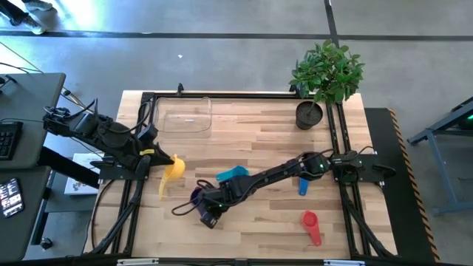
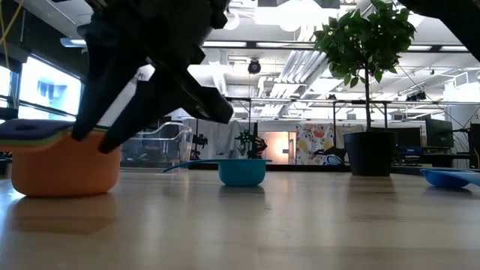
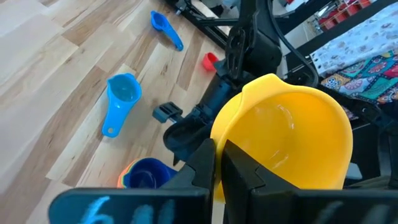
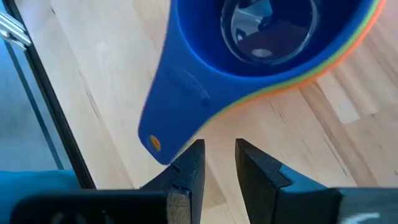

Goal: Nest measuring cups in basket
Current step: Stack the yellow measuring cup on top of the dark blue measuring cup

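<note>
My left gripper (image 3: 219, 146) is shut on the large yellow cup (image 3: 286, 137), above the table's left side (image 1: 175, 168). A nested stack (image 1: 198, 196) stands on its orange base (image 2: 67, 171), with a dark blue cup on top (image 4: 267, 37). My right gripper (image 4: 216, 146) is open by a narrow gap. It sits low at the near end of the stack's handles (image 4: 174, 106), with nothing between its fingers. The light blue cup (image 1: 233, 174), the small dark blue cup (image 1: 303, 187) and the red cup (image 1: 310, 222) lie loose on the table. The clear basket (image 1: 185, 114) sits toward the far left. My left gripper pinches the yellow cup's wall at the rim (image 3: 214, 186), one finger (image 3: 245, 171) on the inside and the other outside. The cup is lifted clear of the table, its mouth turned toward the wrist camera. I cannot tell whether my right gripper's finger (image 4: 193, 158) touches the handle end (image 4: 158, 146).
A dark round plant pot (image 1: 309, 114) with a leafy plant stands at the far right of the table. Black frame rails (image 1: 336, 140) run along the table's sides. Bare wood lies between the basket and the cups.
</note>
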